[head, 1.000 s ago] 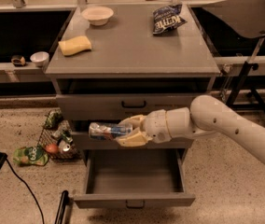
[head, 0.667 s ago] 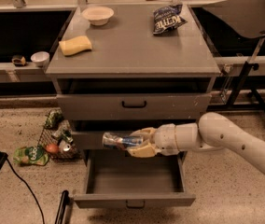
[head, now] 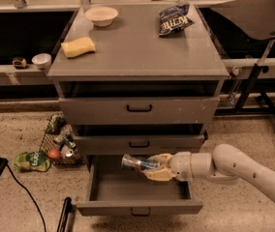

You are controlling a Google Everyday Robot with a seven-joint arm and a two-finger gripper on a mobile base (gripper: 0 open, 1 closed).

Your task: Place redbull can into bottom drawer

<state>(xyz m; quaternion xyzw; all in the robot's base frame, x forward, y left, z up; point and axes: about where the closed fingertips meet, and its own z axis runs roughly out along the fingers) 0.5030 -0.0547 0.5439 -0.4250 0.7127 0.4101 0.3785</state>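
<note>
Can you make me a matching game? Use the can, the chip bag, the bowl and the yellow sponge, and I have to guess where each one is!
Things:
1. redbull can
2. chip bag
3. bowl
4. yellow sponge

Places:
A. far left part of the cabinet top
B. held in the gripper, over the open bottom drawer
C. left edge of the cabinet top, nearer to us than the bowl
D. far right part of the cabinet top

Pairs: 1-B, 2-D, 3-A, 4-C.
</note>
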